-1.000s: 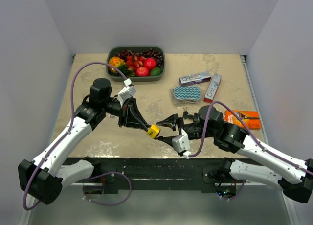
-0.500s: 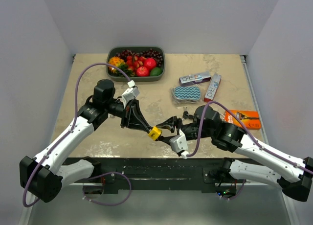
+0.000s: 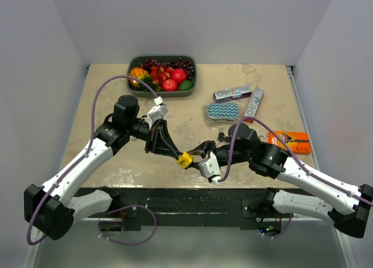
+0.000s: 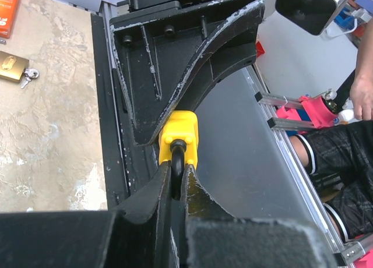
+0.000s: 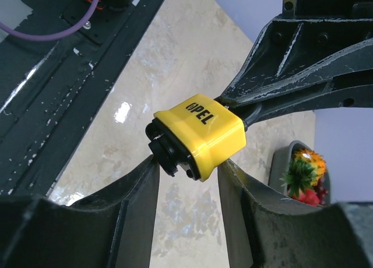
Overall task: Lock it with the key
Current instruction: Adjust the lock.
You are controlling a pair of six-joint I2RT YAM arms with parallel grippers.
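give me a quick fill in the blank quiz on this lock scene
1. The left gripper is shut on the black shackle of a ____ padlock.
2. The word printed on the padlock's cover reads ____.
3. The padlock's body sits ____ the two fingers of the right gripper.
4. The green tray at the far edge of the table holds ____.

Missing words: yellow; OPEL; between; fruit
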